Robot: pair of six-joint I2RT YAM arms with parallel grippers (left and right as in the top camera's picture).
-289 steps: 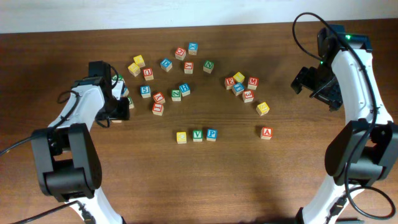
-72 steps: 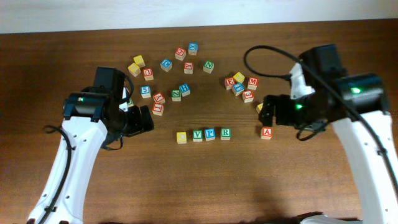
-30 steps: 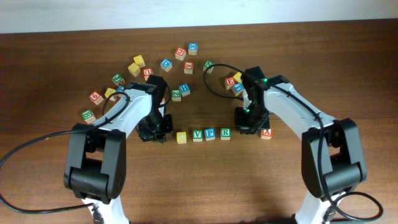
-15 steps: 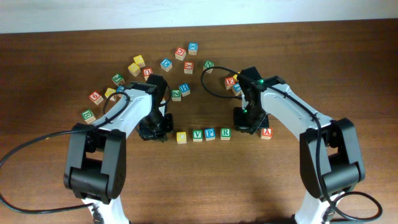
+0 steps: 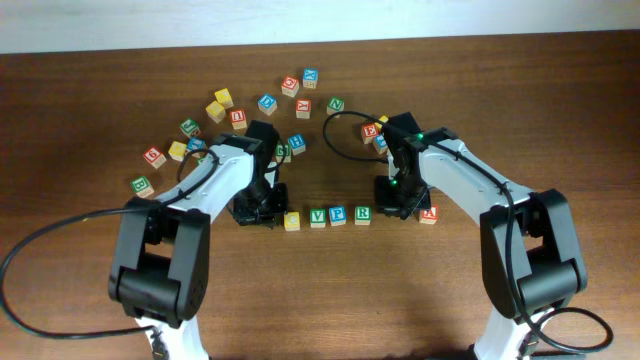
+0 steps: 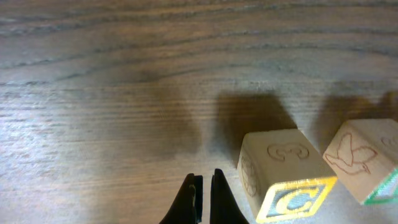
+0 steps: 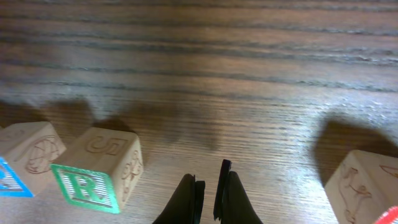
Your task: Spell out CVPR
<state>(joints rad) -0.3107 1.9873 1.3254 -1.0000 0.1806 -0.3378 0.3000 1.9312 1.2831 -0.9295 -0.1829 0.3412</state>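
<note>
CVPR (image 5: 327,216) sits spelled in a row on the desk (image 5: 330,290) between my left fingers (image 6: 185,203) and right fingers (image 7: 231,198), both pairs pressed together (holding nothing), so I judge any squaring nudge must be low and gentle.

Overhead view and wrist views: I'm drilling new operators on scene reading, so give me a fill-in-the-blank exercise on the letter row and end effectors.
The green cube beside the yellow C cube shows the letter ___.
The left end effector, next to the C cube, is ___ and holds nothing.
The row's last cube, beside the right end effector, shows a green ___.
The red-lettered cube just past the right end effector shows ___.
Missing: V; shut; R; A.
</note>
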